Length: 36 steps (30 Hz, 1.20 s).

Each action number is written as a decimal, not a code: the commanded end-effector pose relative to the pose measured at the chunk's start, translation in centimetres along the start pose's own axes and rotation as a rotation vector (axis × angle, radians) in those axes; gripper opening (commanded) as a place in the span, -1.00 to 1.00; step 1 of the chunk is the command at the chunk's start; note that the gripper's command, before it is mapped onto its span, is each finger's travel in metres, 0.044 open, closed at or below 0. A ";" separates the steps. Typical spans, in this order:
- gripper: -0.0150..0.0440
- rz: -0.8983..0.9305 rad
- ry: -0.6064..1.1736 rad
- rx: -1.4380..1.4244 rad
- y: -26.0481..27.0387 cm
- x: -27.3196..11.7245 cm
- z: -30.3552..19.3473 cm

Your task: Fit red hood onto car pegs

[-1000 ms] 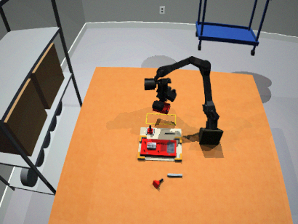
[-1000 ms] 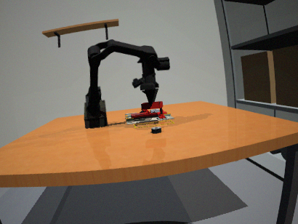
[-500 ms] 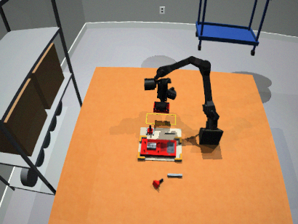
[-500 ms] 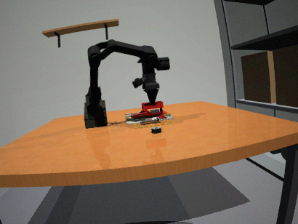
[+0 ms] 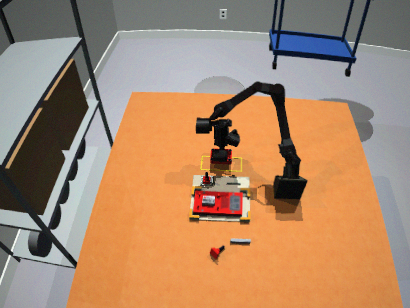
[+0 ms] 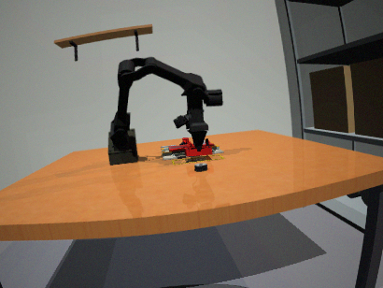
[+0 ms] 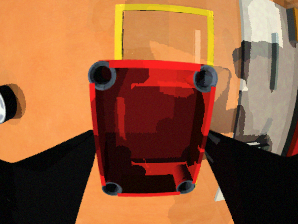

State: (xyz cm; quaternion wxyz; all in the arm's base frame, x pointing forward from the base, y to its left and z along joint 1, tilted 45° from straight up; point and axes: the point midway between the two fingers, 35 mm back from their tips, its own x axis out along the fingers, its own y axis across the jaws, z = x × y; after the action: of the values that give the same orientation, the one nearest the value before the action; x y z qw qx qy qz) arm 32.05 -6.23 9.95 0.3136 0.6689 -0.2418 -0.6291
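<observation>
The red hood [image 5: 228, 161] [image 6: 191, 151] [image 7: 150, 117] is between the fingers of my gripper [image 5: 221, 157] [image 6: 199, 148] [image 7: 150, 137], which is shut on its two sides. In the wrist view its hollow side and the ringed corner holes face the camera. The hood is off the table, behind the jig [image 5: 243, 180] [image 7: 252, 112] and apart from it. The red chassis [image 5: 225, 210] [image 6: 173, 149] sits in the jig with the pale engine block [image 5: 208, 200] on its deck. The pegs are too small to make out well.
A yellow outline [image 5: 201, 163] [image 7: 210, 37] marks the table beneath the hood. A small red part with a black knob [image 5: 206, 179] stands at the jig's rear left. A grey bar [image 5: 240, 241] and a red piece [image 5: 215, 252] lie in front. A dark round piece [image 6: 201, 167] [image 7: 7, 104] lies apart.
</observation>
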 end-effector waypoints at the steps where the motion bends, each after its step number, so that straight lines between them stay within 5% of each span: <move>1: -0.49 0.015 -0.018 -0.004 0.0 2.1 0.2; 5: -0.49 0.015 -0.018 -0.004 0.0 2.1 0.2; 22: 1.00 0.008 -0.018 0.002 0.0 1.6 0.2; 27: 1.00 0.005 -0.013 0.002 0.0 1.0 0.2; 36: 1.00 -0.024 0.039 -0.001 0.2 -6.4 0.7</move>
State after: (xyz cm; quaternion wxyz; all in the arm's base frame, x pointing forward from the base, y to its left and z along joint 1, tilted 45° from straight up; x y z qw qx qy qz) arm 31.35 -3.31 12.73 0.3161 0.6766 -0.2308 -0.6237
